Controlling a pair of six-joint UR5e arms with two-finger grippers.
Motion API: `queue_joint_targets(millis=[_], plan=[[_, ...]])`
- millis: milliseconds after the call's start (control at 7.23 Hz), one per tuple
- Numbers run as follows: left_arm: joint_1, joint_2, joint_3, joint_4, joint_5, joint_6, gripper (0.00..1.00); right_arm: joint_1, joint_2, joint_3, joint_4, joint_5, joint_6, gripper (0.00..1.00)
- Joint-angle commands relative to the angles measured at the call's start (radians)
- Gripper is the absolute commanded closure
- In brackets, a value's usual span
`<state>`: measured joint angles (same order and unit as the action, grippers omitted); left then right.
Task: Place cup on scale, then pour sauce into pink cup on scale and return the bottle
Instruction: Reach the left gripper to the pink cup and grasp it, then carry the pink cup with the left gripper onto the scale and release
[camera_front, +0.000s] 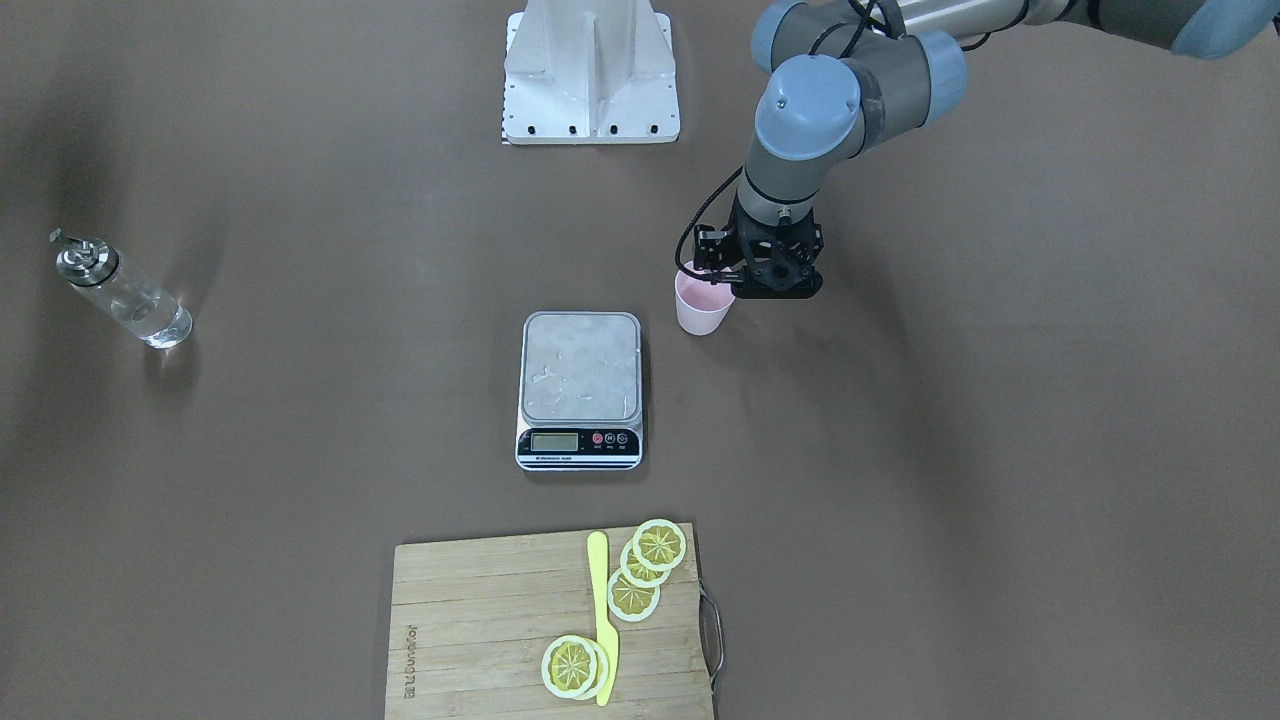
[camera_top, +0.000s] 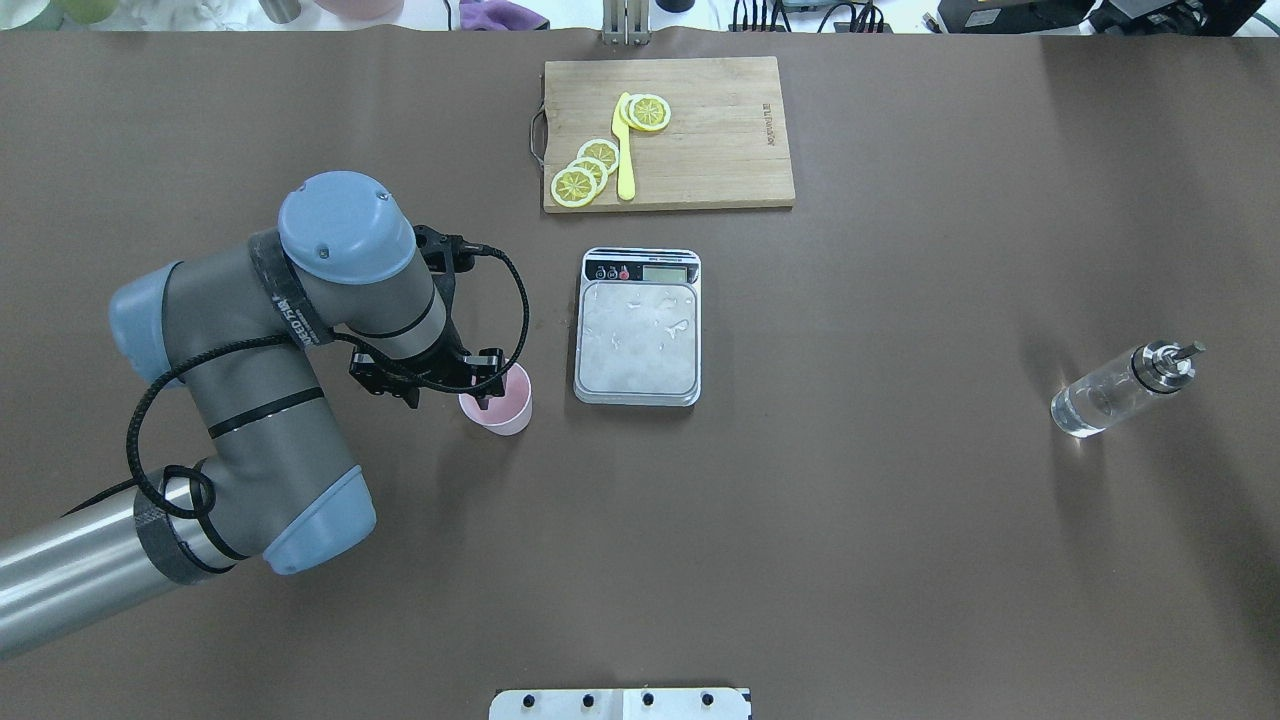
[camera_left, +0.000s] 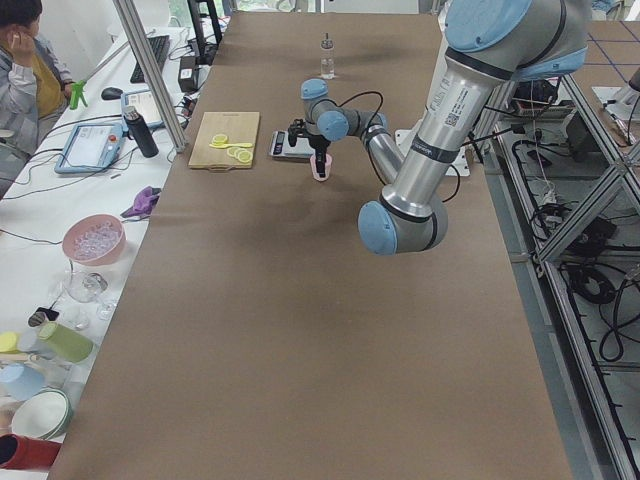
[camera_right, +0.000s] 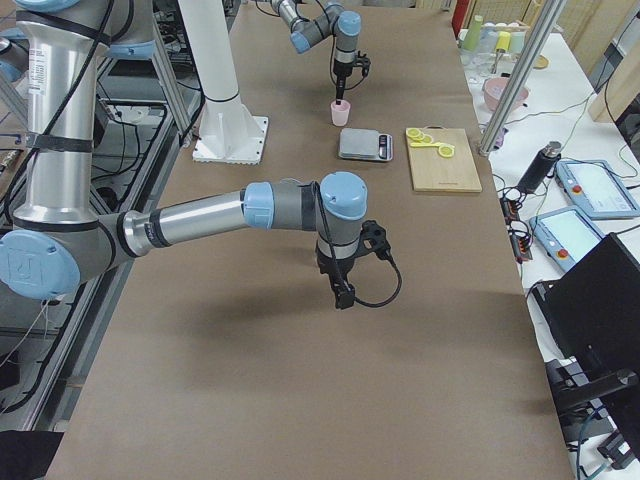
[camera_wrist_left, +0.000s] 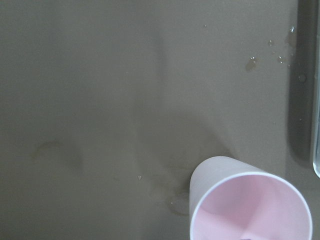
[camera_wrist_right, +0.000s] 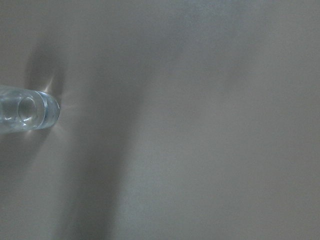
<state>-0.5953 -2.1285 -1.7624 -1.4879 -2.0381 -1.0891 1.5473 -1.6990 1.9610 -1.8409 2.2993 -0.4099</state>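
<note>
The pale pink cup (camera_top: 500, 405) stands upright on the table just left of the scale (camera_top: 638, 330), whose steel platform is wet and bare. My left gripper (camera_top: 488, 388) points down over the cup's rim on the side away from the scale, one finger inside, and is still open, closing on the rim. The left wrist view shows the cup (camera_wrist_left: 250, 205) from above. The glass bottle (camera_top: 1118, 392) of clear sauce lies far right on the table. Its base shows in the right wrist view (camera_wrist_right: 27, 114). My right gripper (camera_right: 343, 293) shows only in the right side view, open and empty above the table.
A wooden cutting board (camera_top: 720, 150) with lemon slices (camera_top: 590, 170) and a yellow knife (camera_top: 625, 150) lies beyond the scale. Water drops (camera_wrist_left: 251, 62) dot the table near the scale. The robot's base plate (camera_top: 620, 703) is at the near edge.
</note>
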Motion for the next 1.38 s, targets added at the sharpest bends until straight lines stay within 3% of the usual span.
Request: queue_joint_targets(millis=[0,138,553,691,1244], plan=[[0.011,-0.001,0.009,-0.003,0.009,0.0,0.81,-0.012,0.002,-0.014,0.005,0.002,-0.001,0.0],[0.014,-0.002,0.015,-0.003,0.009,-0.003,1.0,-0.012,-0.001,-0.016,0.006,0.003,-0.001,0.0],[-0.003,-0.071,0.012,-0.022,-0.002,-0.021,1.0,-0.013,-0.002,-0.014,0.003,0.025,-0.009,0.0],[-0.021,-0.114,0.014,-0.025,-0.002,-0.09,1.0,-0.019,-0.019,-0.013,0.009,0.105,0.002,0.0],[-0.052,-0.381,0.274,-0.037,0.009,-0.14,1.0,-0.127,-0.034,0.074,0.011,0.14,-0.004,0.0]])
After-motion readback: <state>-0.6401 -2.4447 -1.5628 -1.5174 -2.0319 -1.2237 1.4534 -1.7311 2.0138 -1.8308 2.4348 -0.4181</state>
